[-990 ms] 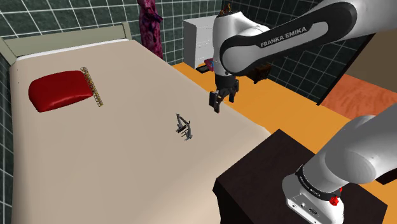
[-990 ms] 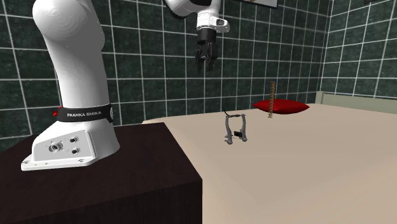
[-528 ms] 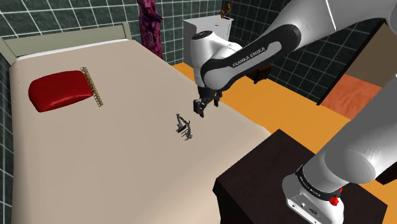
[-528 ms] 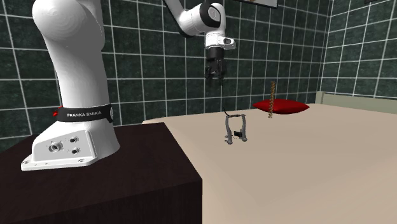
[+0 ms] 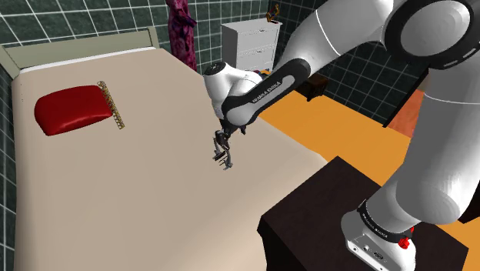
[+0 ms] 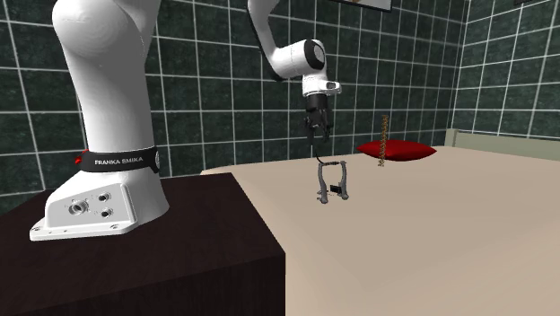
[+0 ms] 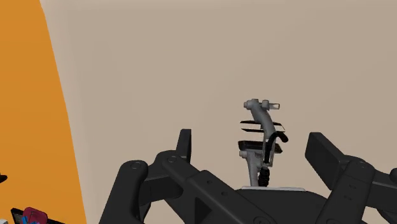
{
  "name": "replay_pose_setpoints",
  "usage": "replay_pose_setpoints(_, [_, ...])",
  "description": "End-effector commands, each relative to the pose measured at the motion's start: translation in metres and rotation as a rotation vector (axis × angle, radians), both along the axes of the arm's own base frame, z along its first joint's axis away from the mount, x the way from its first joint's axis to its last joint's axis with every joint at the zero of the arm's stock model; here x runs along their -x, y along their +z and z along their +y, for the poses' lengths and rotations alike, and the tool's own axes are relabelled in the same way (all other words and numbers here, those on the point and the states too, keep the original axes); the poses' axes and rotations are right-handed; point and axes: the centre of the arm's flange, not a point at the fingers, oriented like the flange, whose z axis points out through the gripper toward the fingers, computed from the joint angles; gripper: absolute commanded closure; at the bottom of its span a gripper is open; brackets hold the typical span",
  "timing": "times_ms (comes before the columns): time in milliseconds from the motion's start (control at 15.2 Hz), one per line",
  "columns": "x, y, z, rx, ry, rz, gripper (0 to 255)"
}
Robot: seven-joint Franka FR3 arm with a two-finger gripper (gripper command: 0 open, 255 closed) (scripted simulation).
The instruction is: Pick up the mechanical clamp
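Found the mechanical clamp (image 5: 224,155) lying on the bed (image 5: 115,200), on the beige top near the long edge that borders the orange floor (image 5: 338,123), about mid-length of the bed. Read it as grey metal with black parts, standing up off the bed surface rather than flat. Saw the gripper (image 5: 221,142) hanging over that same stretch of bed, pointed down, tips just above the clamp and not touching the bed. Checked the fingers (image 7: 184,143) in the wrist view: spread apart, clamp's upper end showing in the gap, no contact with either one. Nothing held. Confirmed from the second exterior view: gripper (image 6: 316,144) clear of the clamp (image 6: 331,184), a small gap between them. Noted a red cushion (image 5: 71,109) and a separate gold strip beside it at the head end of the bed, well apart from the clamp. Placed the dark stand (image 5: 323,219) right beside the bed, toward its foot end.
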Motion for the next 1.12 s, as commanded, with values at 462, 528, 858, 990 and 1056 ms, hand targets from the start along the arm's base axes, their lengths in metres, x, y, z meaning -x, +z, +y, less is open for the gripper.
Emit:
replay_pose_setpoints(462, [-0.063,-0.075,0.030,0.084,-0.003,-0.042,0])
replay_pose_setpoints(528, [-0.063,-0.080,0.030,0.084,-0.003,-0.042,0])
replay_pose_setpoints(858, [-0.063,-0.109,0.030,0.084,-0.003,-0.042,0])
replay_pose_setpoints(990, [-0.063,-0.109,0.030,0.084,-0.003,-0.042,0])
replay_pose_setpoints(1056, [-0.063,-0.110,0.029,0.084,-0.003,-0.042,255])
